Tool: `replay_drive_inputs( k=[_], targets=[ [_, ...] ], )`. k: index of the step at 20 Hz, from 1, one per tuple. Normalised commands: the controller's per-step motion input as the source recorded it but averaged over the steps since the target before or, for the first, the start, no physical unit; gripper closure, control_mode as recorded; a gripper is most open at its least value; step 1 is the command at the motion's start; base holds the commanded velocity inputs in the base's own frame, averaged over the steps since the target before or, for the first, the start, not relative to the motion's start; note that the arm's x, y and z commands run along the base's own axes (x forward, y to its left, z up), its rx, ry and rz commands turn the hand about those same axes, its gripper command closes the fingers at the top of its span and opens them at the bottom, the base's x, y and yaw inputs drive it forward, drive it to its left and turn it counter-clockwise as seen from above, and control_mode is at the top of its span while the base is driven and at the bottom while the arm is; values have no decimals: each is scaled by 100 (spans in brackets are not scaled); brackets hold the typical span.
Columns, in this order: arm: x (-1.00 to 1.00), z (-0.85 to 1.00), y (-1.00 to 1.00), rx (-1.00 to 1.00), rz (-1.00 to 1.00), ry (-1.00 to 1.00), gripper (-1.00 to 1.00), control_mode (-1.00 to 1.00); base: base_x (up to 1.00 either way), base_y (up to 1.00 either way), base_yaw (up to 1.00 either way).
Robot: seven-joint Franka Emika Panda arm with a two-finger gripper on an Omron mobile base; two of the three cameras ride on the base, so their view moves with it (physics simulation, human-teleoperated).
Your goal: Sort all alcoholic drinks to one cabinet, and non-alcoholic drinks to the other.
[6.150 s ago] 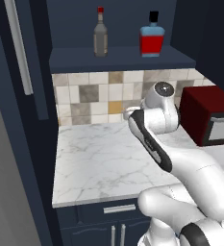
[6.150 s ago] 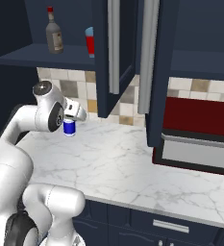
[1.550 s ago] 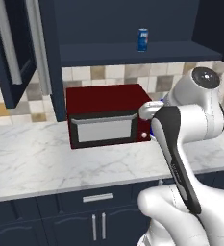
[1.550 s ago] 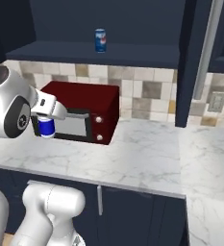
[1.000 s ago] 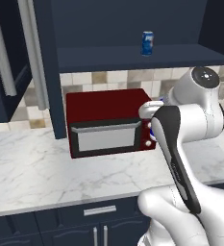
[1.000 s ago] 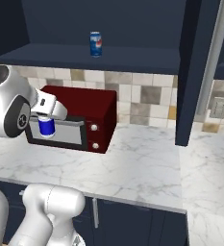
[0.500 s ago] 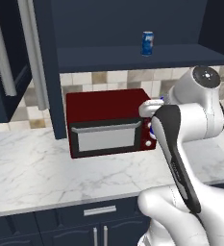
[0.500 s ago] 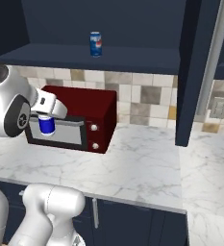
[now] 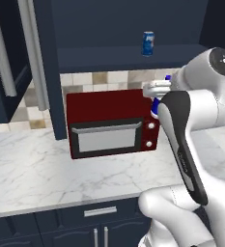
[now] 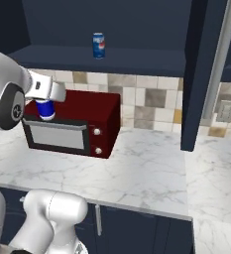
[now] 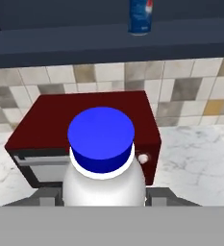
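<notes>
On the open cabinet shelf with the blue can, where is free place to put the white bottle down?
The claw holds the white bottle. On the cabinet shelf the blue can stands alone; bare shelf lies to both sides of it. In the right base view, the wider patch runs from the can to the open door. The microwave sits below.

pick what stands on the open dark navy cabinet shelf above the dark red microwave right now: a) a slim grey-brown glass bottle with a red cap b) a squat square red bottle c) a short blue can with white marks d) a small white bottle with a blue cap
c: the short blue can with white marks stands alone on the dark navy cabinet shelf above the dark red microwave, while the gripper holds the small white bottle with a blue cap lower down.
</notes>
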Motion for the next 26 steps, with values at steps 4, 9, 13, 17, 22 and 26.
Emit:
replay_drive_inputs(
  k=[4,9,13,17,22,26],
  targets=[
    [28,68,0,0,2,-11,100,-100,0,0,0],
    [49,52,5,-1,2,-8,100,-100,0,0,0],
    [76,33,22,-3,2,-8,100,-100,0,0,0],
    [64,51,8,-2,0,-7,100,-100,0,0,0],
    [41,35,0,-1,0,-7,100,-100,0,0,0],
    [73,0,0,0,1,-1,100,-100,0,0,0]
  ],
)
